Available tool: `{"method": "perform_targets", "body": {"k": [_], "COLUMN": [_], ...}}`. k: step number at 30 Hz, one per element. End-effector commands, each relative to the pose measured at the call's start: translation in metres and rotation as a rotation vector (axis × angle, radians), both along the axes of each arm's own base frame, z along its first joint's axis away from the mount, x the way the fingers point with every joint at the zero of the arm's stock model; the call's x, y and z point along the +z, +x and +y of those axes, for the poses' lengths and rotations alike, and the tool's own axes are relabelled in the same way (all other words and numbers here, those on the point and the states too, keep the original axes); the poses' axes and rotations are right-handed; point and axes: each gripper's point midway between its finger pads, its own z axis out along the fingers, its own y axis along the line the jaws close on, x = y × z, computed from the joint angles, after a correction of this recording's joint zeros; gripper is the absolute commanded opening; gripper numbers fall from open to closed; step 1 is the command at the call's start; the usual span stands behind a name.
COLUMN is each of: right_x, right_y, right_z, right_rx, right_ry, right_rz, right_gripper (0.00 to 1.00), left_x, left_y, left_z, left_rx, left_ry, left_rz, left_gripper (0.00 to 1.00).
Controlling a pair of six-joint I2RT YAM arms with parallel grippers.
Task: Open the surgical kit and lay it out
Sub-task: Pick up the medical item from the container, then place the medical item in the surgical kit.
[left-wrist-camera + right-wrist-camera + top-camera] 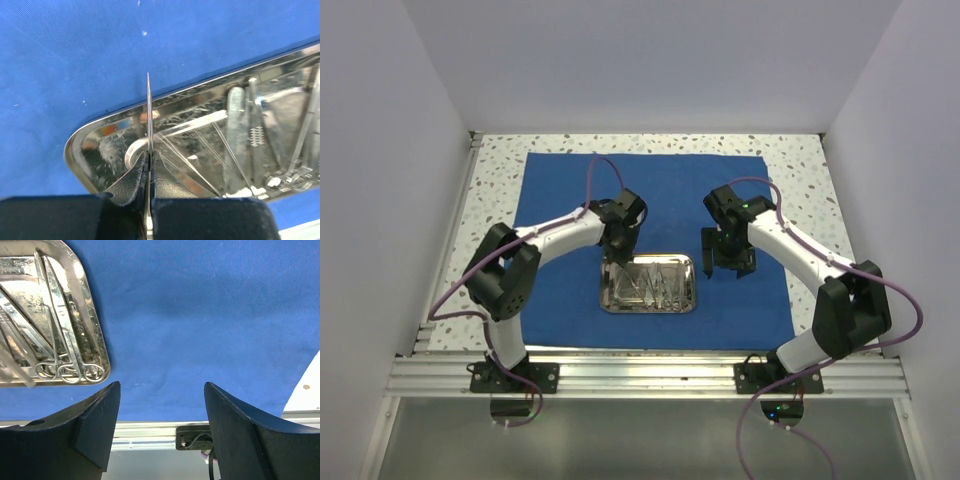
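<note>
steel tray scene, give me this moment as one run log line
left fingers: shut on thin silver instrument at steel tray corner | right fingers: open, empty, over blue cloth beside tray

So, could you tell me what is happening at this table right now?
A surgical kit is being laid out. The blue cloth wrap is already spread flat, with the steel tray resting on it. The left gripper is shut on a thin silver instrument over the tray's left end, while the other instruments lie in the tray. The right gripper hangs open above the cloth to the right of the tray, holding nothing.
</note>
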Motion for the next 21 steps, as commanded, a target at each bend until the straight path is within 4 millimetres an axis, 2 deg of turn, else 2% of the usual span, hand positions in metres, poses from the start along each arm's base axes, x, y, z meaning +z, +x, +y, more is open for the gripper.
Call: {"method": "perform_targets", "body": {"k": [1,6,9,11,12,15,16,17,18,20,21], "right_x": [0.017,0.019,0.02,0.021,0.021,0.024,0.026,0.028,0.03,0.032,0.033], "right_y": [0.003,0.004,0.004,0.003,0.004,0.006,0.007,0.007,0.011,0.01,0.014], "right_z": [0.0,0.0,0.001,0.003,0.003,0.014,0.019,0.023,0.032,0.043,0.047], "right_rx": [0.013,0.011,0.009,0.009,0.008,0.024,0.036,0.046,0.062,0.083,0.093], "right_ry": [0.017,0.016,0.026,0.036,0.041,0.099,0.125,0.157,0.199,0.261,0.282], "right_rz": [-0.043,-0.052,-0.057,-0.059,-0.059,-0.074,-0.08,-0.088,-0.102,-0.105,-0.123], "right_gripper": [0.71,0.71,0.71,0.71,0.71,0.71,0.71,0.71,0.71,0.71,0.71], "left_x": [0.048,0.101,0.121,0.117,0.115,0.096,0.091,0.079,0.08,0.063,0.064], "left_y": [0.014,0.035,0.055,0.072,0.088,0.116,0.13,0.138,0.153,0.169,0.184], "left_z": [-0.011,-0.01,0.001,0.021,0.041,0.077,0.099,0.11,0.128,0.14,0.147], "left_rx": [0.001,0.001,0.011,0.039,0.089,0.152,0.196,0.201,0.244,0.246,0.264], "left_ry": [-0.042,-0.027,0.029,0.073,0.092,0.139,0.159,0.19,0.207,0.227,0.225], "left_rz": [-0.06,-0.147,-0.218,-0.234,-0.239,-0.245,-0.255,-0.244,-0.27,-0.267,-0.301], "left_gripper": [0.0,0.0,0.0,0.0,0.0,0.0,0.0,0.0,0.0,0.0,0.0]}}
